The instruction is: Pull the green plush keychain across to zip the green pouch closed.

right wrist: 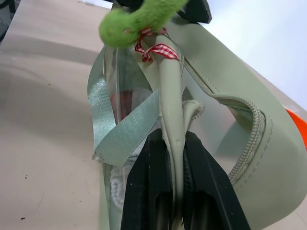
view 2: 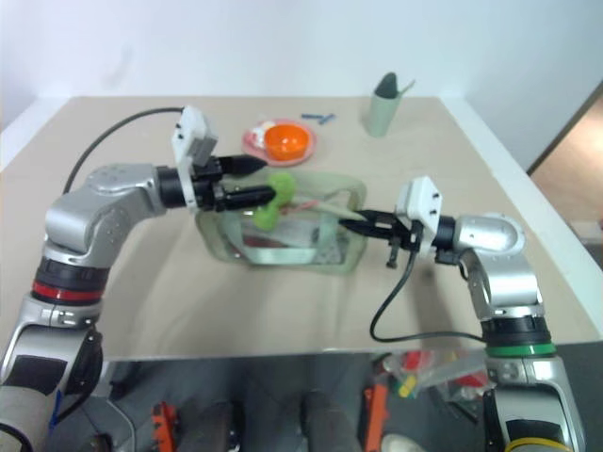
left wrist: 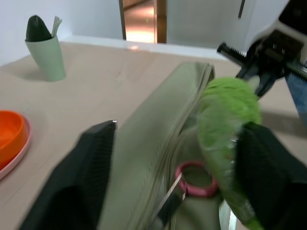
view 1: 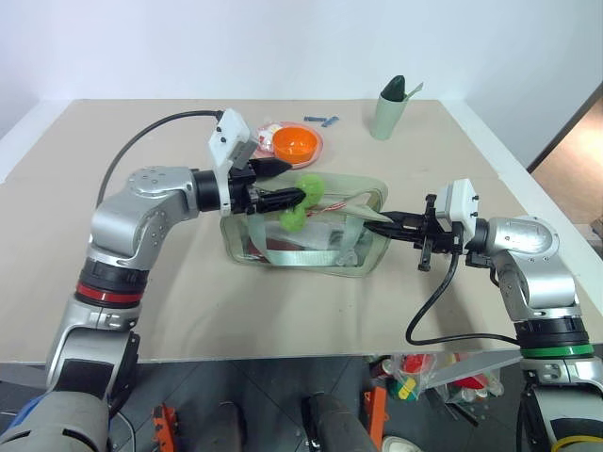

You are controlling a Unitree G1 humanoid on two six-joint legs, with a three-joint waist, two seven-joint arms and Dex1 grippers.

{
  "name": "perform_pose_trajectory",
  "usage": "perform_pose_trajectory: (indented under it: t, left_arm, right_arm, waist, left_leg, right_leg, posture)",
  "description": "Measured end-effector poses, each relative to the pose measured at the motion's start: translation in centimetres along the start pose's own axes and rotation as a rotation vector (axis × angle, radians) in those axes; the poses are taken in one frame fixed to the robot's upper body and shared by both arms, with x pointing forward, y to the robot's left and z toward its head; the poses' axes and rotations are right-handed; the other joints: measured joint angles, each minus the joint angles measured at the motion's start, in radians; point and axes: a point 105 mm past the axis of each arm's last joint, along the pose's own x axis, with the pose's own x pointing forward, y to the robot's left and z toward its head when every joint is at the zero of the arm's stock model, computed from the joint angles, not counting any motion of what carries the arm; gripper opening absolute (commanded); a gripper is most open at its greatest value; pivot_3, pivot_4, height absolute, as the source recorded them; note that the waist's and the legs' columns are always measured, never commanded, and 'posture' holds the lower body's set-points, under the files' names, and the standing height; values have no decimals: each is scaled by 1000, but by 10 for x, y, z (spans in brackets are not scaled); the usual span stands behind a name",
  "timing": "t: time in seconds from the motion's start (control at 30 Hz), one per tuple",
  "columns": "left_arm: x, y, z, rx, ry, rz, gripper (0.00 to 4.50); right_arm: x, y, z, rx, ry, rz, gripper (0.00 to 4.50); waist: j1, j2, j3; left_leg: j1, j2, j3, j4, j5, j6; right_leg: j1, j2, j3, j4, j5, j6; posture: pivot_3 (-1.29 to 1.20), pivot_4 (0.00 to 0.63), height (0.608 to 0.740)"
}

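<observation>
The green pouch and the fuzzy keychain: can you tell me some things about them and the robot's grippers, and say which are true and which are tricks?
1. The right gripper is pinching the pouch. True.
2. The left gripper is shut tight on the keychain. False: its fingers stand open, with the keychain resting against one of them.
3. The pouch's zipper is fully closed. False: the top still gapes open.
4. The keychain has a red checked ribbon. True.
5. The orange bowl is inside the pouch. False: it sits on a pink plate behind the pouch.
</observation>
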Motion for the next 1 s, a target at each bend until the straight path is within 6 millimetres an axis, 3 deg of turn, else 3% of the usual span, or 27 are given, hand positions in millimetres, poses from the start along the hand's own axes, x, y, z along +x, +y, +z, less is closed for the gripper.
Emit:
perform_pose_trajectory:
  t: [0.2,0.43,0.57,0.63,0.83,1.0]
  left_arm:
    - [-19,10,-3,64,73,24,4443]
    - [-42,-10,15,113,81,-78,4443]
    - [-58,-22,-13,34,160,-108,4443]
    - [-63,-22,-16,27,168,-89,4443]
    - [-88,-2,-31,8,142,131,4443]
    - [-90,5,-49,-36,68,252,4443]
  right_arm:
    - [-1,-1,0,-7,-3,-3,0]
    - [1,-1,-1,-7,-6,1,0]
    - [1,-2,-2,-4,-5,2,0]
    - [1,-2,-2,-5,-5,5,0]
    - [2,-2,-2,-8,-5,13,0]
    - [3,-3,-1,-16,-6,16,0]
  waist:
    - [0,0,0]
    - [-4,0,0]
    - [-3,1,0]
    - [-3,0,0]
    - [-4,1,0]
    - [-3,1,0]
  left_leg:
    - [0,0,0,0,0,0]
    - [0,1,0,-2,0,0]
    - [0,1,0,-2,0,0]
    - [0,1,0,-1,0,0]
    - [1,1,1,-1,0,0]
    - [0,1,1,-1,0,0]
  right_leg:
    - [0,0,0,0,0,0]
    - [-1,0,0,0,-1,-1]
    - [-1,0,-2,0,-1,-2]
    - [-1,0,-2,0,-2,-3]
    - [-1,0,-1,1,-3,-7]
    - [-1,0,-1,1,-1,-3]
  posture:
    - [0,150,740]
    - [0,150,740]
    - [0,150,740]
    - [0,150,740]
    - [0,150,740]
    - [0,150,740]
